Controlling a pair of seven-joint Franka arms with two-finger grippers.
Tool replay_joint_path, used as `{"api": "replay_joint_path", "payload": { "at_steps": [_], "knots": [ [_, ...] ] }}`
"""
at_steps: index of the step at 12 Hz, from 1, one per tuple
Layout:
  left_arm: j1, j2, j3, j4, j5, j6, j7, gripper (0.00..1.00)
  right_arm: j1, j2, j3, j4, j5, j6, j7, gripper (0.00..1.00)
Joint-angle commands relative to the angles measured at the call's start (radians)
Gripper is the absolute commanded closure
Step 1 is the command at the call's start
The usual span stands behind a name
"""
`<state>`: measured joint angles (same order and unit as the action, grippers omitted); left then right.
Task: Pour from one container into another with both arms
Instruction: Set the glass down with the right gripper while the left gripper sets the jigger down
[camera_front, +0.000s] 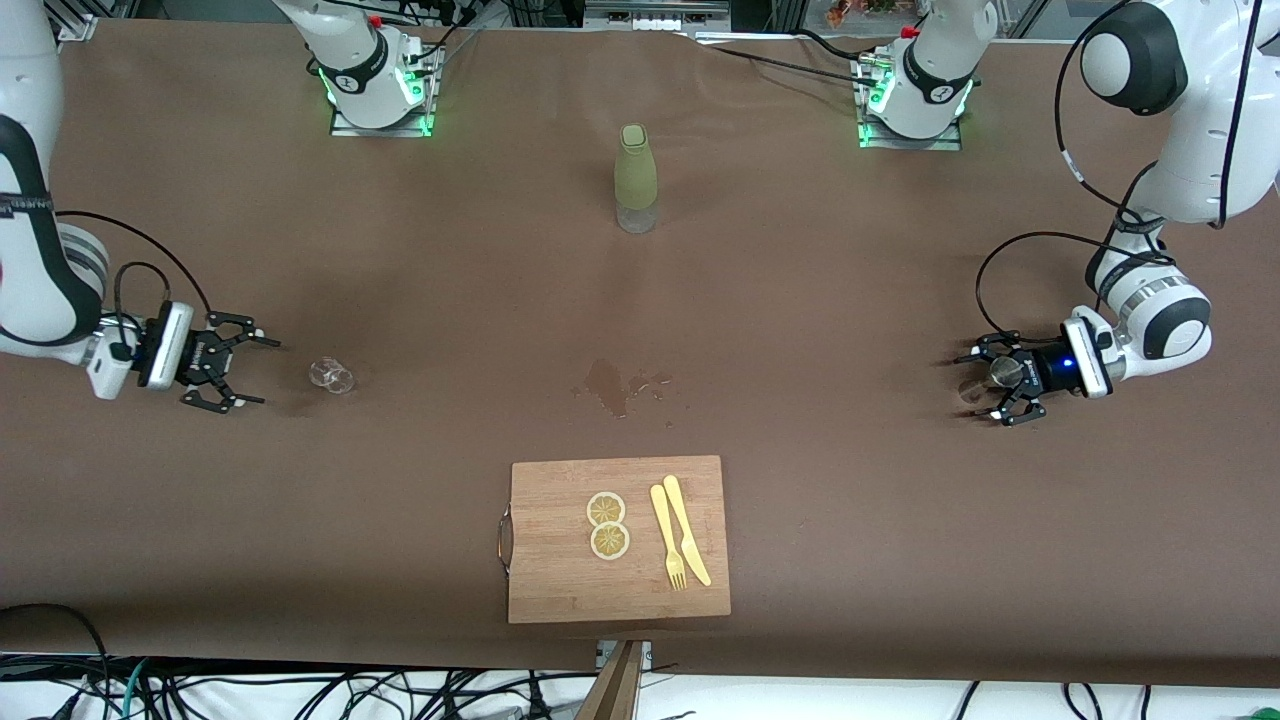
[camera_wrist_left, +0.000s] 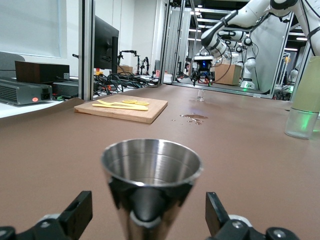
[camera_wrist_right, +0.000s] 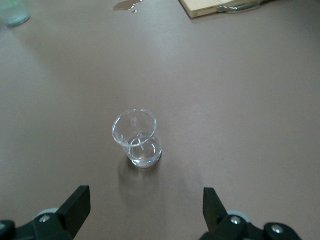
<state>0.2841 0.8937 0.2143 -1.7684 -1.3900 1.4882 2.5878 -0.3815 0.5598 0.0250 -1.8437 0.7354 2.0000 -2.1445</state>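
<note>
With fingers spread, left gripper (camera_front: 985, 378) around jigger (camera_front: 1000, 372).

In the left wrist view the jigger (camera_wrist_left: 151, 187) is cut off at the bottom edge below its waist, so its lower cone is unseen. The bottle (camera_wrist_left: 305, 107) loses one side there. The glass (camera_wrist_left: 200, 95) is small but can be made out.

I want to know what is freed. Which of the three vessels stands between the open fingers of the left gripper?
The steel jigger, upright between the left gripper's open fingers. The glass stands before the right gripper; the bottle stands alone.
</note>
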Motion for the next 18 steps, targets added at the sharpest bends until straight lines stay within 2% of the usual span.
{"api": "replay_joint_path", "payload": {
  "at_steps": [1,4,6,8,11,12,14,15,17,18],
  "knots": [
    [0.027,0.011,-0.003,0.049,0.055,-0.026,0.028,0.0,0.032,-0.034,0.001,-0.019,-0.047,0.022,0.148,0.0],
    [0.053,0.019,0.005,0.116,0.101,-0.039,0.017,0.0,0.094,-0.083,0.001,-0.028,-0.063,0.093,0.271,0.0],
    [0.088,0.03,0.01,0.176,0.166,-0.045,-0.012,0.0,0.145,-0.136,0.001,-0.031,-0.141,0.115,0.453,0.0],
    [0.113,0.027,0.011,0.217,0.221,-0.048,-0.046,0.0,0.219,-0.211,0.001,-0.042,-0.279,0.144,0.724,0.0],
    [0.092,0.011,0.066,0.242,0.256,-0.048,-0.122,0.0,0.317,-0.288,0.001,-0.043,-0.503,0.149,1.186,0.0],
    [0.08,-0.011,0.074,0.247,0.281,-0.046,-0.176,0.0,0.335,-0.297,0.001,-0.043,-0.534,0.148,1.306,0.0],
    [0.063,-0.083,0.074,0.247,0.374,-0.046,-0.308,0.0,0.372,-0.322,0.001,-0.043,-0.541,0.143,1.504,0.0],
    [0.05,-0.129,0.074,0.247,0.416,-0.046,-0.38,0.0,0.395,-0.34,0.001,-0.043,-0.579,0.14,1.623,0.0],
    [0.024,-0.221,0.074,0.247,0.503,-0.045,-0.544,0.0,0.443,-0.383,0.003,-0.043,-0.715,0.105,1.892,0.0],
    [0.009,-0.264,0.074,0.247,0.54,-0.043,-0.628,0.0,0.449,-0.405,0.01,-0.043,-0.743,0.064,1.995,0.0]
  ]
}}
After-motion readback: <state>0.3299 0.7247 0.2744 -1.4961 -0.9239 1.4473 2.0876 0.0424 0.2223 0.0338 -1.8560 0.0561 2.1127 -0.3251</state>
